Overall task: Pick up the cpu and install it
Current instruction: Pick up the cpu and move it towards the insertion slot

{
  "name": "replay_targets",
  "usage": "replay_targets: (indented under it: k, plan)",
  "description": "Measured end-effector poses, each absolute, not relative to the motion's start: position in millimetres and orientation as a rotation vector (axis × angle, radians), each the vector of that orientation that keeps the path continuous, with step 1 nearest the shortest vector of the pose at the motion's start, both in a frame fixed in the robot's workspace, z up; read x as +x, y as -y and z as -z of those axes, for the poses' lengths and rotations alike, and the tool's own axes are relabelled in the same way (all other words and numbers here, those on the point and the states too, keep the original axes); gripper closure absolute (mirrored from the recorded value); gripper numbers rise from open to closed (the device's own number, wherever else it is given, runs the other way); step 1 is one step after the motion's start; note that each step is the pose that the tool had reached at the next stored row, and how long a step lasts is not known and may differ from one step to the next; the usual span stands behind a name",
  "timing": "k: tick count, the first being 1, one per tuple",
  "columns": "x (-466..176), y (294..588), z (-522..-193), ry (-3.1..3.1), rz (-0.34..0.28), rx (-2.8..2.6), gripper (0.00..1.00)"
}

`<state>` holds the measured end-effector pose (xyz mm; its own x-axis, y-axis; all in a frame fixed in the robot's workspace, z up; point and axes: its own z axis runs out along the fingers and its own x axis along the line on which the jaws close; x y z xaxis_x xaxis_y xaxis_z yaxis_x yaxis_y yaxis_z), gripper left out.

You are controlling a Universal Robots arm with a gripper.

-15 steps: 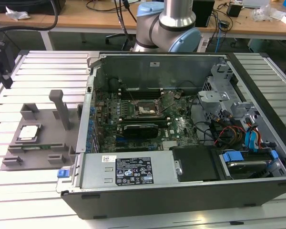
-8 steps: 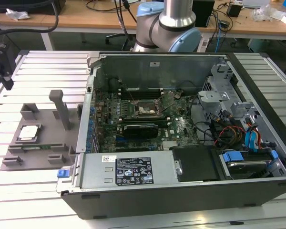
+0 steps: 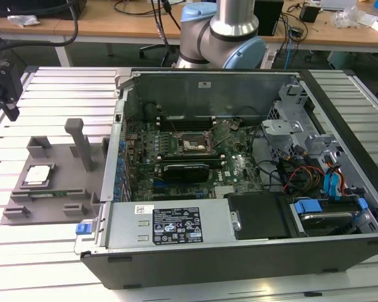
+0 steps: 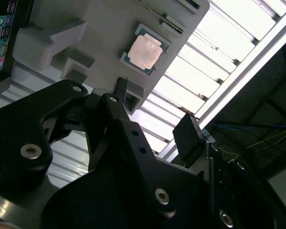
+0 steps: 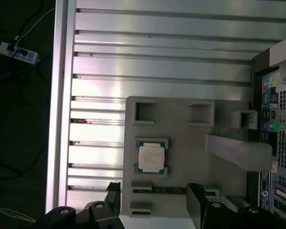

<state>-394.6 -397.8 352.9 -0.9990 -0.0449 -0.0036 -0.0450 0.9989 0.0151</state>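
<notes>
Cpu lying flat in its tray pocket, with the empty gripper hanging close by.

In both wrist views the gripper is hovering with its jaws spread wide and nothing between them. The chip is sitting metal side up in a shallow pocket of the grey tray, apart from the fingertips. It is probably going to handle as light, thin and stiff, with a slick top and a delicate underside, so pinching two opposite edges is looking like the safest hold. The second wrist view is showing the cpu at a slant, with its blue-green rim set between the pocket walls. The exterior view is adding the open computer case and its socket, standing on the slatted surface to the exterior view's right of the tray, with the cpu well apart from that socket.
</notes>
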Motion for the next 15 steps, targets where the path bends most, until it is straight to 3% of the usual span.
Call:
replay_targets:
  k: [15]
  plan:
    - [-394.6,397.8,-342.5,-3.138,-0.024,-0.070,0.34]
